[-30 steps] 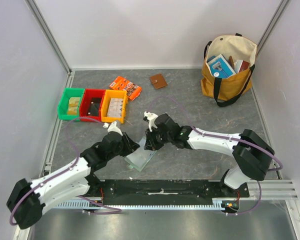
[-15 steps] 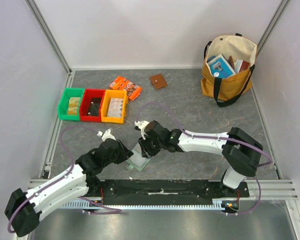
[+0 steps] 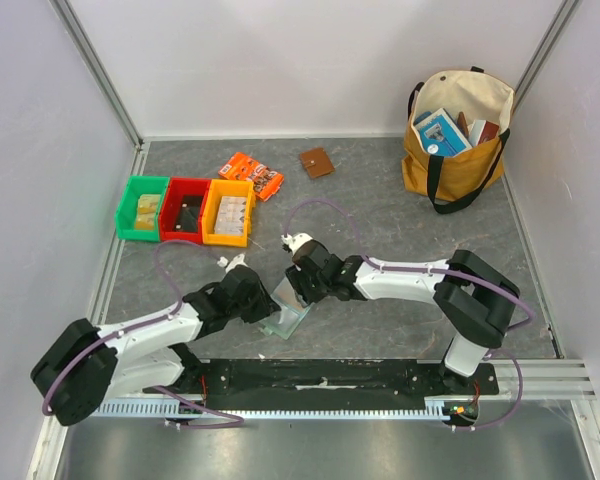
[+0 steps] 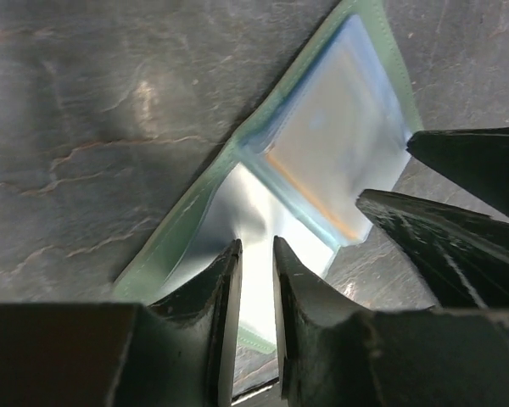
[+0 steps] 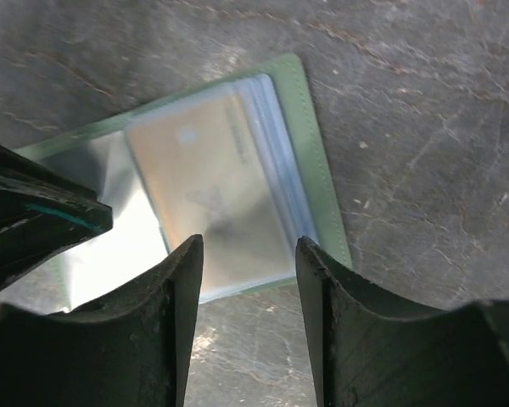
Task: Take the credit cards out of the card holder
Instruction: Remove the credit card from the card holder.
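The card holder (image 3: 288,320) lies open and flat on the table, pale green with clear sleeves. A tan credit card (image 5: 208,191) sits inside one sleeve, and its orange edge (image 4: 310,191) shows in the left wrist view. My left gripper (image 3: 265,303) is at the holder's left half. Its fingers (image 4: 223,280) stand just over the shiny sleeve with a narrow gap between them and nothing in it. My right gripper (image 5: 248,246) is open over the holder's (image 5: 310,161) right edge, with nothing between its jaws. Its dark fingers (image 4: 458,254) also show in the left wrist view.
Green (image 3: 140,208), red (image 3: 185,210) and yellow (image 3: 228,212) bins stand at the left. An orange packet (image 3: 252,174) and a brown wallet (image 3: 317,162) lie at the back. A tan tote bag (image 3: 458,135) with books stands at the back right.
My right gripper's jaws have opened wide over the holder. My left arm came down toward the holder's left side. The holder has stayed on the table.
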Controlling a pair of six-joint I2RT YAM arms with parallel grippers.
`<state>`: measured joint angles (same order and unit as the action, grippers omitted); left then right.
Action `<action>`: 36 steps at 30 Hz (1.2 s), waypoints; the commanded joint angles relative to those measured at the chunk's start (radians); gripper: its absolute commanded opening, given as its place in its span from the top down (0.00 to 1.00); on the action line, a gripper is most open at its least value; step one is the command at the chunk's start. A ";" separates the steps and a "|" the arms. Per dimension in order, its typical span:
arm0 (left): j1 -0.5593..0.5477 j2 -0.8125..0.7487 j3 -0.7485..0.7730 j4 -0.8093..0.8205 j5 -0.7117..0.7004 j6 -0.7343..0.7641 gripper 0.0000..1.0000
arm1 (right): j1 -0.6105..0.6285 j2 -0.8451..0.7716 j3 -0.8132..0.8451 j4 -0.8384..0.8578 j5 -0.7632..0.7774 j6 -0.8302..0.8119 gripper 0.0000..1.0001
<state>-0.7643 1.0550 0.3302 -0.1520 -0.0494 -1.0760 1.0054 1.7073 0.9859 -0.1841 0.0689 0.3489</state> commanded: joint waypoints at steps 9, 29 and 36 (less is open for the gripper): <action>-0.001 0.353 0.153 0.201 -0.004 0.108 0.74 | -0.037 0.009 -0.069 -0.017 0.172 0.035 0.47; 0.002 0.260 0.356 -0.044 -0.096 0.266 0.72 | -0.163 -0.109 -0.078 -0.020 0.149 0.041 0.48; 0.002 0.229 0.282 -0.107 -0.148 0.248 0.68 | -0.157 -0.069 -0.069 -0.002 0.124 0.038 0.50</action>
<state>-0.7605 1.2831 0.6456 -0.1936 -0.1383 -0.8494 0.8406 1.6287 0.8974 -0.2031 0.2092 0.3775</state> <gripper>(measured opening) 0.316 0.512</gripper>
